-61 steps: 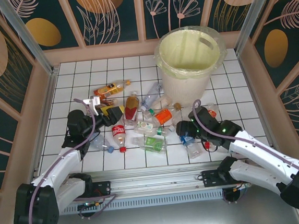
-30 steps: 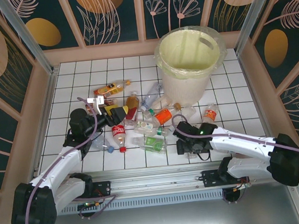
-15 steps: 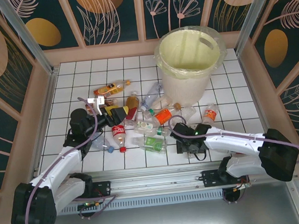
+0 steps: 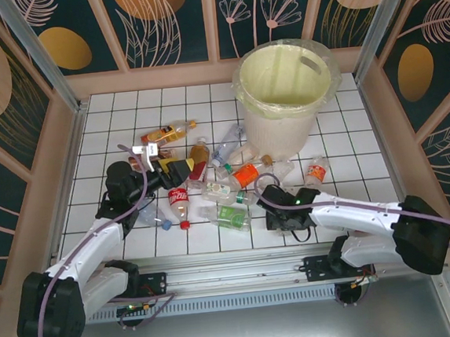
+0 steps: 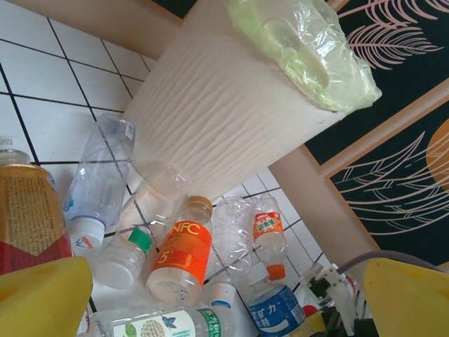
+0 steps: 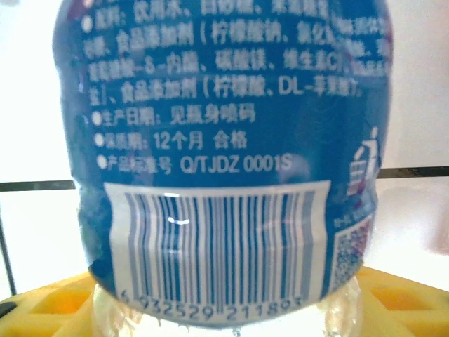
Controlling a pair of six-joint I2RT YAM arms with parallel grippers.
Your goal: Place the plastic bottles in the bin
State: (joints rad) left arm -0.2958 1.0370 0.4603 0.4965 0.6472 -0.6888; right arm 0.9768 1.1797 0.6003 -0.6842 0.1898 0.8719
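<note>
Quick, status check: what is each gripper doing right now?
Left gripper: open, holding nothing.
Right gripper: shut on the blue-label bottle.

We see clear, glossy plastic bottles (image 5: 181,246) on a smooth white tiled tabletop (image 4: 125,106). The bin (image 5: 224,126) looks matt and rippled, its liner (image 5: 309,49) thin, crinkly translucent film.

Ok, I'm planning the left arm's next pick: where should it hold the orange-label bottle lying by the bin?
Probably round the labelled middle of the orange-label bottle, coming from above, squeezing across its width. It lies on its side, cap toward the bin, the label stretch is straight and uncovered, and other bottles press close on both sides.
</note>
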